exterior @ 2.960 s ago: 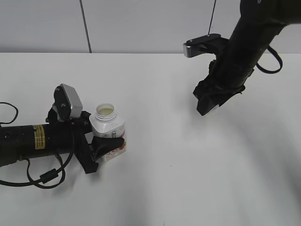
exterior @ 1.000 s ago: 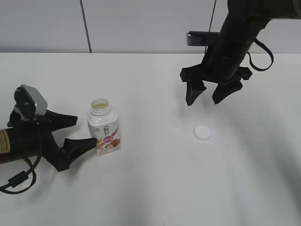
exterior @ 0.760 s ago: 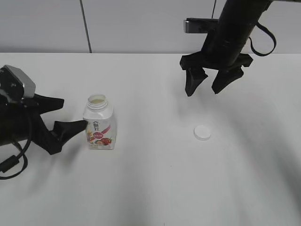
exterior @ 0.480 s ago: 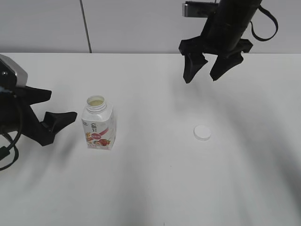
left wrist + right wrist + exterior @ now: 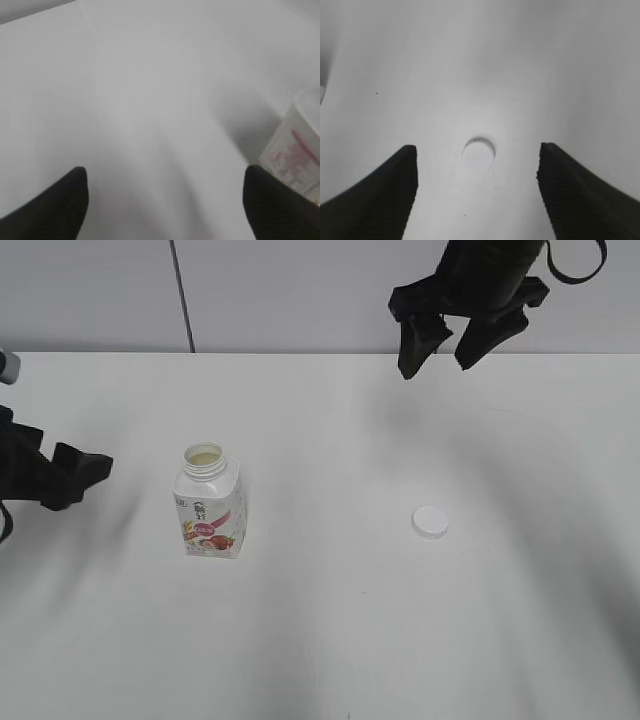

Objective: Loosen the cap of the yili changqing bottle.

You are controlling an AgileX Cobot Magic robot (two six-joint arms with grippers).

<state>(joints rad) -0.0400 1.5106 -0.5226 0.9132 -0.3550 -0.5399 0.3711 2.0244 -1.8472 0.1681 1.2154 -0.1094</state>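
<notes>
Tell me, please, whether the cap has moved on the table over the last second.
No. The cap lies where it did, right of the bottle; only the right gripper has risen away from it.

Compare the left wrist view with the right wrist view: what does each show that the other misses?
Only the left wrist view shows the yili changqing bottle, blurred at its right edge, with the left gripper open and empty. Only the right wrist view shows the cap, lying on the table below the open right gripper. Both show bare white table between spread jaws gripping nothing.
</notes>
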